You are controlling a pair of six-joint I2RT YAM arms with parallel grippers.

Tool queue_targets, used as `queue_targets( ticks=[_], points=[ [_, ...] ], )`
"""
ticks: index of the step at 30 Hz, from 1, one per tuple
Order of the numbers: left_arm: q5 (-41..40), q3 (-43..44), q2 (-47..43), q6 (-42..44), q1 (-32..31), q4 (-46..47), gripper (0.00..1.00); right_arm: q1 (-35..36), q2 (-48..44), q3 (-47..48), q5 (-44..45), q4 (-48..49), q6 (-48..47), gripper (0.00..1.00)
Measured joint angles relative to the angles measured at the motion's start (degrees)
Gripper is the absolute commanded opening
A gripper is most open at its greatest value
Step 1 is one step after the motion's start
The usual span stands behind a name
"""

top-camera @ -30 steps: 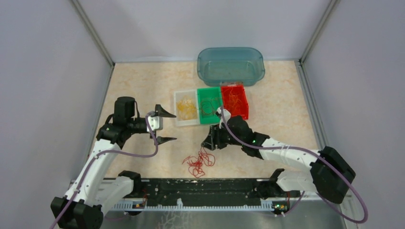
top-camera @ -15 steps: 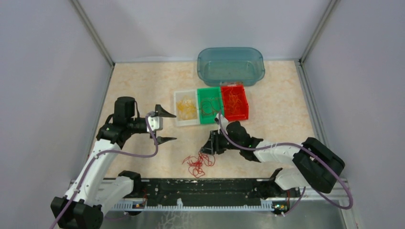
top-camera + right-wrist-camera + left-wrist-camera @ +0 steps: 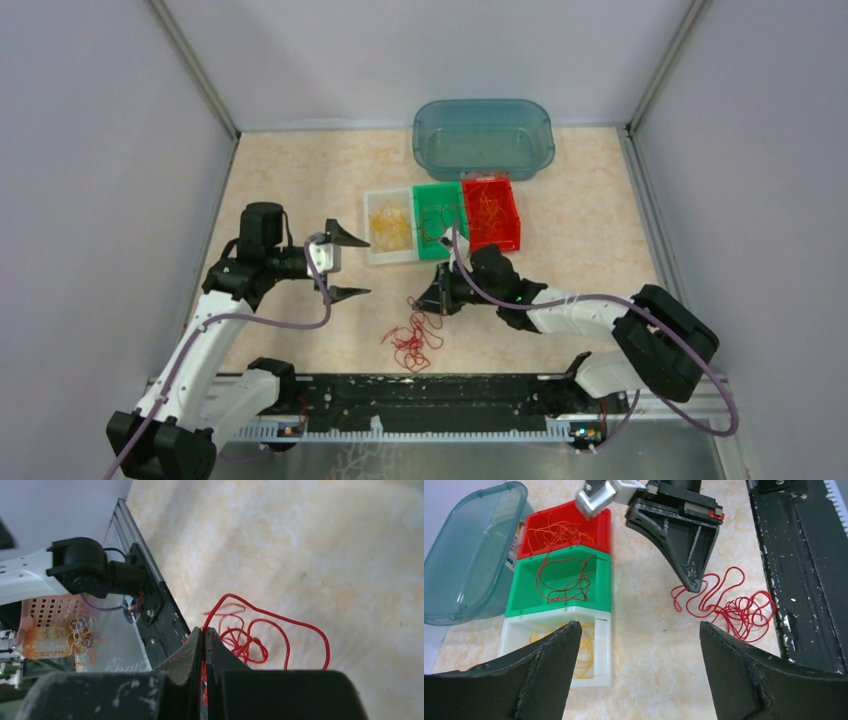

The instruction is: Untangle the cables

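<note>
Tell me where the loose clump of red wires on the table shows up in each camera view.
Top external: the red wire clump lies low centre, just ahead of the black rail.
Left wrist: the clump sits right of centre, beside the rail.
Right wrist: its loops fill the lower centre.
Shared landmark: the right gripper, shut on a strand of the clump.

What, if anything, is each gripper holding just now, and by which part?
The right gripper, jaws shut, pinches one strand at the far edge of the red cables. The left gripper is open, holding nothing.
</note>
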Motion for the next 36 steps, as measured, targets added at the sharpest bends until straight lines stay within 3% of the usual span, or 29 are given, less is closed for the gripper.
queue_targets(
  ticks=[7, 13, 19, 27, 31, 33, 36],
  points=[
    [1.95, 0.00, 0.76, -3.96, -1.22, 1.07, 0.91, -0.02, -3.34, 8.72, -2.56, -0.63, -6.45, 0.00],
    [2.29, 0.33, 0.90, -9.73, -3.89, 4.81, 0.81, -0.02, -4.07, 15.61, -6.27, 0.79, -9.44, 0.00],
    [2.14, 1.55, 0.79, -10.08, -4.68, 6.43, 0.70, -0.02, -4.07, 16.48, -9.77, 2.23, -9.81, 0.00],
    [1.99, 2.01, 2.10, -10.10, -7.23, 6.21, 0.37, 0.11, -3.34, 17.31, -12.46, 4.31, -9.31, 0.00],
    [1.03, 2.75, 2.45, -10.16, -8.41, 6.16, 0.15, 0.15, -2.64, 18.14, -13.60, 5.68, -8.52, 0.00],
    [0.11, 3.23, 2.54, -10.27, -8.61, 6.16, 0.05, 0.15, -2.62, 18.14, -14.01, 5.99, -8.24, 0.09],
    [-1.97, 3.76, 2.49, -9.70, -8.70, 6.27, 0.00, 0.24, -2.62, 18.05, -13.70, 6.43, -8.02, 0.40]
  ],
)
